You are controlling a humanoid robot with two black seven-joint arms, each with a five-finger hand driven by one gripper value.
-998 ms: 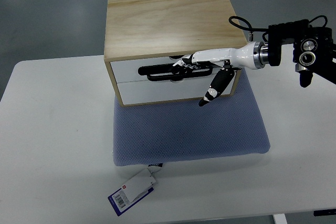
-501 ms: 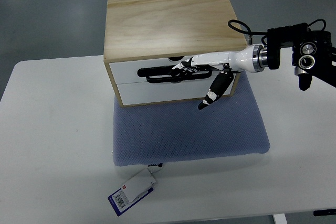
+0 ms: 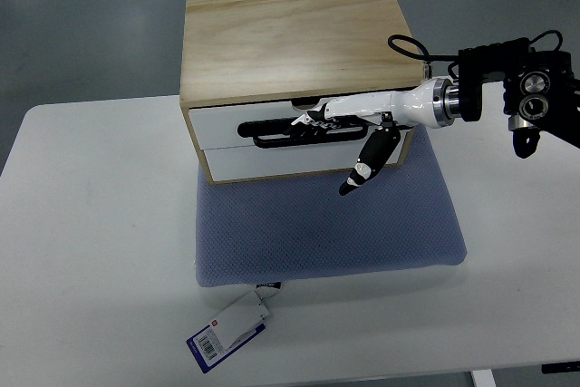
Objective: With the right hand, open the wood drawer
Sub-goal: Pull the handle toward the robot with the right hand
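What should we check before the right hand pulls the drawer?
1. Right hand fingers at the black handle of the upper drawer: ok.
2. Fingers hooked behind the handle: cannot tell.
3. Thumb off the drawer front, hanging over the blue mat: ok.
4. Mat in front of the wood box free for the drawer's travel: ok.
5. Drawer shut: no, already slightly open.
6. Left hand clear: not in view.
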